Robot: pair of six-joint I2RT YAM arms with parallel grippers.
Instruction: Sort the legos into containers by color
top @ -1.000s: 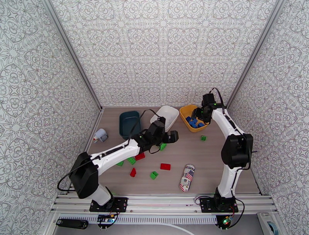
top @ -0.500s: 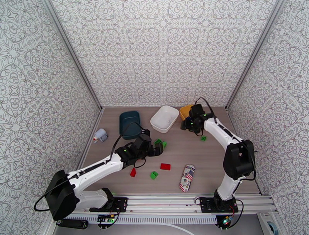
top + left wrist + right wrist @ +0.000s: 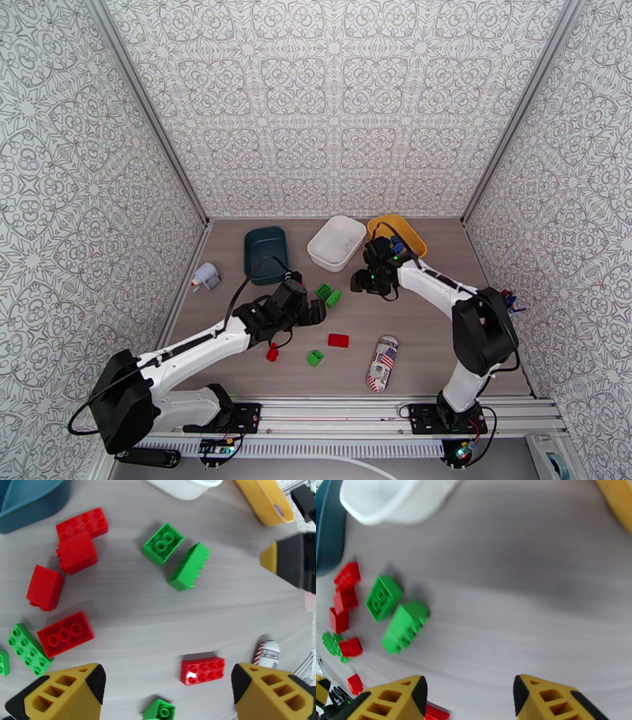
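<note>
Near the white bin (image 3: 320, 254), just off its side that faces the arms, two green bricks (image 3: 328, 294) lie side by side on the table (image 3: 426, 331), one with its hollow underside up (image 3: 163, 543) and the other tipped onto its side (image 3: 189, 567). Left of the white bin stands the teal bin (image 3: 265, 253), and right of it the yellow bin (image 3: 399, 221); the white bin holds nothing. Farther from the white bin than the green pair, towards the arms, the left gripper (image 3: 166, 681) hovers over the table with its jaws spread wide and nothing between them. A flat red brick (image 3: 203, 670) lies just past its right fingertip, and more red bricks (image 3: 77, 539) are clustered towards the teal bin. Off the white bin's near right corner, the right gripper (image 3: 470, 689) hangs above bare table, jaws parted and empty. Well away from the white bin, towards the arms, a printed can (image 3: 385, 362) lies on its side.
</note>
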